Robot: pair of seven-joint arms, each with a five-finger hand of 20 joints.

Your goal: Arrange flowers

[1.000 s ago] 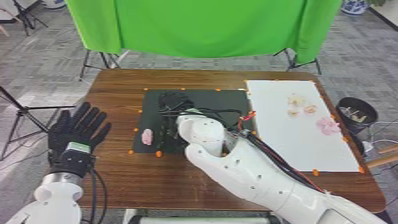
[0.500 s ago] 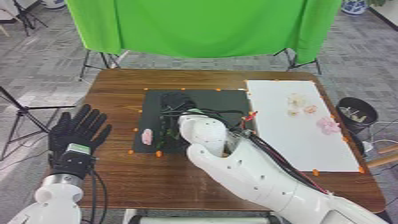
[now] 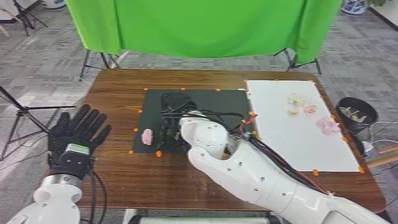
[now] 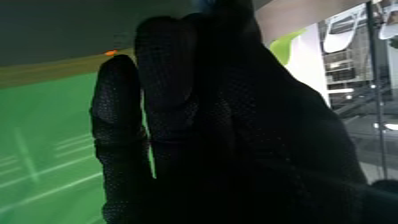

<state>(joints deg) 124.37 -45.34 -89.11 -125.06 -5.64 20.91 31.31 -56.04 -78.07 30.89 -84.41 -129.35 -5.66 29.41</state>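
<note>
the step in hand looks to be taking or placing a bloom at the black mat, where the right hand is low over the far part; it is partly open, and whether it has hold of anything cannot be told. a light pinch near the base, then a level lift, would spare the petals; pressing down could crush or drag them. the left hand is spread wide beside the mat, holding nothing. the lone pink flower lies on the mat's left side, its long axis running near to far; which end is the head cannot be told. pale flowers and a pink cluster, stretched roughly near to far, lie on the white board.
</note>
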